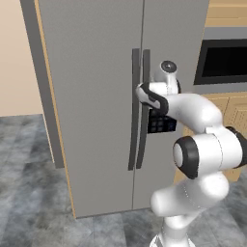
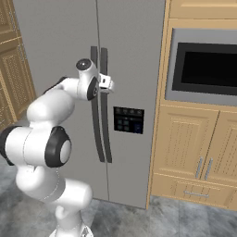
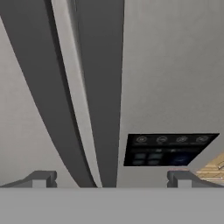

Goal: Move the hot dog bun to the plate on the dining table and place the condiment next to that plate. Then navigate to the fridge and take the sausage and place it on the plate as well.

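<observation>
My fingers (image 3: 46, 178) stand wide apart, still short of the door handles (image 3: 101, 96) of the fridge (image 1: 91, 96), both handles in view between them, not yet ready to close and pull.

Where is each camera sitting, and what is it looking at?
Left base view: behind the arm to its left, facing the closed fridge; the white arm rises at lower right.
Right base view: behind the arm to its right, facing the fridge, with the oven beside it; the arm rises at lower left.
Hand view: on the hand, looking along the open gripper at the door handles.
All three share the handles and the dark control panel.
</observation>
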Controlling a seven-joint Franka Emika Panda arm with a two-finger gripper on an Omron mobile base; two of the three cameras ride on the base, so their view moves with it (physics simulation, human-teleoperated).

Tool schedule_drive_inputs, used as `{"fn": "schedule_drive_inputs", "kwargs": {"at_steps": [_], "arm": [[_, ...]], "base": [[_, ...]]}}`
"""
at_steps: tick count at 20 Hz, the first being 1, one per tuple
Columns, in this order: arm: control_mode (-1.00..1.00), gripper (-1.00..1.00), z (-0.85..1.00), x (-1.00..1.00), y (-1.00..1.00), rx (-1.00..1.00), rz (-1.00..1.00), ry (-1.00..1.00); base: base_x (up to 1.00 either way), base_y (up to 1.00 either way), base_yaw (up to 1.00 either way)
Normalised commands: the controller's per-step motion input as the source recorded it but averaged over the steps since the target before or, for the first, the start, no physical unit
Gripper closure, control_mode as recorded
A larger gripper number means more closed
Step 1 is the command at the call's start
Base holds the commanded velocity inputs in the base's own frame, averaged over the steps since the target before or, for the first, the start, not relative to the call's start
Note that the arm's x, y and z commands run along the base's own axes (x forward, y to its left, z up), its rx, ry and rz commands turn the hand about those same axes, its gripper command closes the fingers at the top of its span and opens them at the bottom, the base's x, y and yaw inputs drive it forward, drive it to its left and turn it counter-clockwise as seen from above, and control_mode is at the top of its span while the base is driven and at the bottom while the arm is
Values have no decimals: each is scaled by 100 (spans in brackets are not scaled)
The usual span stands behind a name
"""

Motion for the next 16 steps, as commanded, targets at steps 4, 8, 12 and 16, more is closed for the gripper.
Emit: {"fn": "schedule_drive_inputs", "kwargs": {"at_steps": [4, 8, 12, 16], "arm": [[-100, -100, -4, 51, 5, 0, 0, 0], [-100, -100, -12, 42, 0, 0, 0, 0], [-100, -100, -15, 31, -3, 0, 4, 0], [-100, -100, -15, 20, -6, 0, 3, 0]], "base": [[0, 0, 0], [0, 0, 0], [0, 0, 0], [0, 0, 0]]}}
